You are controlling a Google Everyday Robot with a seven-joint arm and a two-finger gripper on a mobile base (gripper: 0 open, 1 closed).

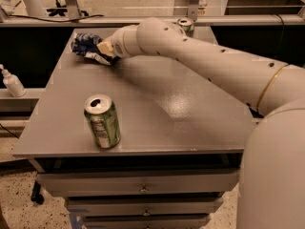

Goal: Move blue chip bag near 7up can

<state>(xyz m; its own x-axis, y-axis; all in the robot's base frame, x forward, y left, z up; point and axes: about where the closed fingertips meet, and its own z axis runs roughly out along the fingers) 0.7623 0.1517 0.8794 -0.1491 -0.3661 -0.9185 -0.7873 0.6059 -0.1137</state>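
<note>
Now my arm [205, 56] reaches low to the worktop's [190, 113] far left corner, hand [104, 51] against the bag [85, 43]; its grip I cannot tell.

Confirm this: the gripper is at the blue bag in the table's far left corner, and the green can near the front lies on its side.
Wrong: the camera view shows the green can standing upright near the front. The gripper is at the blue bag in the far left corner of the table.
</note>
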